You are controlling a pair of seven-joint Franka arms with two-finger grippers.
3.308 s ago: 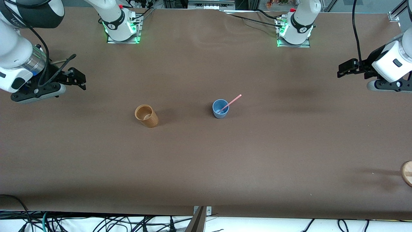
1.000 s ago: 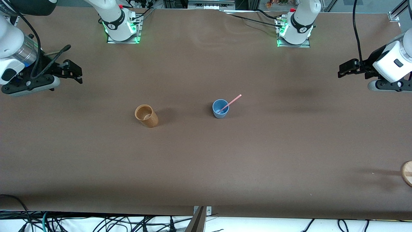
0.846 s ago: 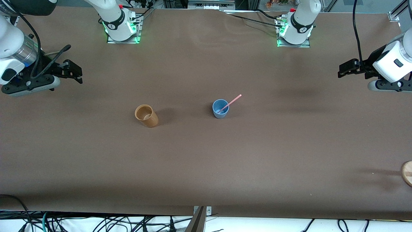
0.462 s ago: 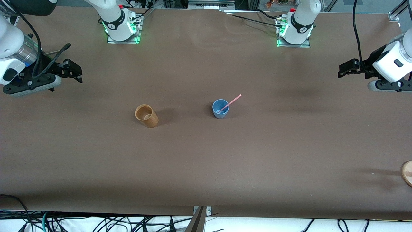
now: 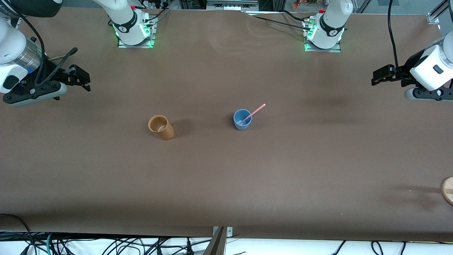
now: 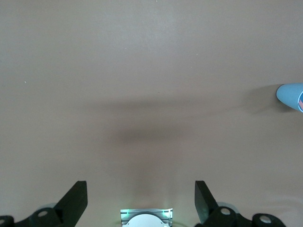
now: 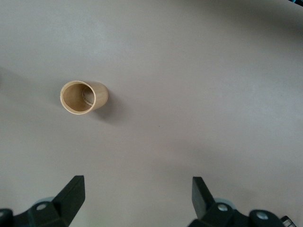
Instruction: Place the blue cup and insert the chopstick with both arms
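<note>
Blue cup upright mid-table, chopstick inside; left gripper, right gripper released, parked at table ends; seemingly finished.

Left hand spread over table; blue cup at edge.

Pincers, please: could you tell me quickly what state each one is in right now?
Left pincer: open, holding nothing, over bare table.
Right pincer: open, holding nothing, over bare table.
</note>
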